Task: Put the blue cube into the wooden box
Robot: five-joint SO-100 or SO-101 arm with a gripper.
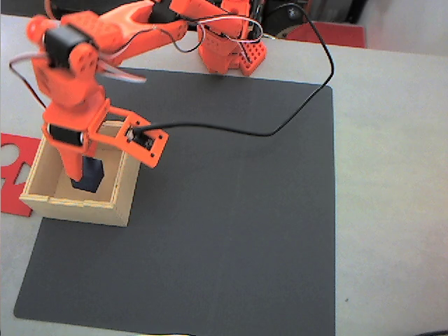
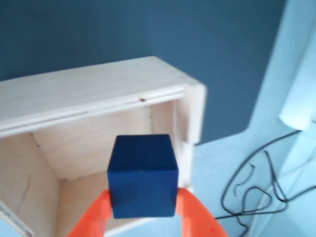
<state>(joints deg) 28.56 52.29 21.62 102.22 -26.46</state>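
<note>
Now end effector (image 2: 143,217) grips blue cube (image 2: 142,175) above wooden box (image 2: 94,91).

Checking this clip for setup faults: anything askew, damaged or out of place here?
Nothing looks damaged or spilled. The gripper holds the blue cube squarely over the open wooden box, which sits at the black mat's left edge, slightly overhanging it. A red cut-out sheet lies beside the box.
</note>
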